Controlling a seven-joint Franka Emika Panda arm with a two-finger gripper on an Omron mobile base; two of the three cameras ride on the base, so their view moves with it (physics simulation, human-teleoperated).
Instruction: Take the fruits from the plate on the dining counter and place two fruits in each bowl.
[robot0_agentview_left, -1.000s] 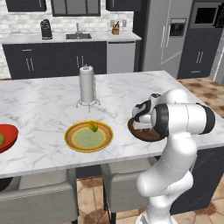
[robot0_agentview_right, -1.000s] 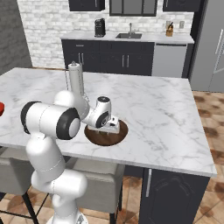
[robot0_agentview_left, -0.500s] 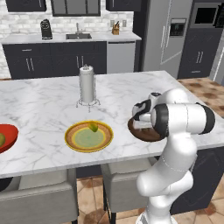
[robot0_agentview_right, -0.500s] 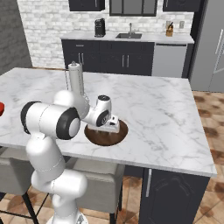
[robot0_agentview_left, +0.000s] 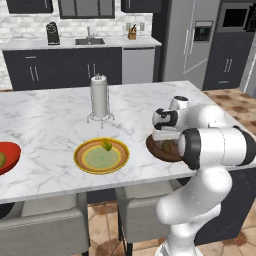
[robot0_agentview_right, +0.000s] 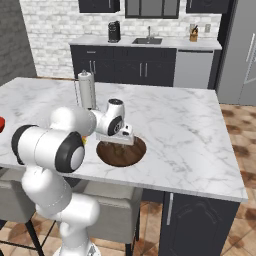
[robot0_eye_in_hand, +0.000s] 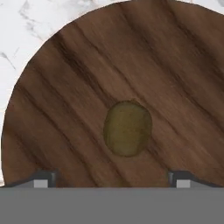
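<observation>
Hand view looks straight down into the brown wooden bowl (robot0_eye_in_hand: 131, 78), w/ one olive-green fruit (robot0_eye_in_hand: 127, 128) lying near its middle, apart from the gripper (robot0_eye_in_hand: 113, 178); the two fingertips (robot0_eye_in_hand: 43, 178) sit wide apart at the bottom edge w/ nothing between them, so jaws look released. Left base view has the arm bent over that same bowl (robot0_agentview_left: 160, 149) on the right side of the marble dining counter (robot0_agentview_left: 45, 125), hand right above it. The yellow-rimmed plate (robot0_agentview_left: 101, 155) sits near the counter's front edge, well apart from the wooden bowl, w/ one small green fruit (robot0_agentview_left: 106, 145) left on its far rim; can't spot any other on it. At far left the red bowl (robot0_agentview_left: 9, 158) shows something yellowish-green (robot0_agentview_left: 2, 159) inside, prob. fruit, but it's cut by the frame edge so count unclear. A paper-towel holder (robot0_agentview_left: 99, 98) stands behind the plate. My read: wooden bowl has one fruit in, needs a second; the green one on the plate looks like the last to move, approx. one trip left.
</observation>
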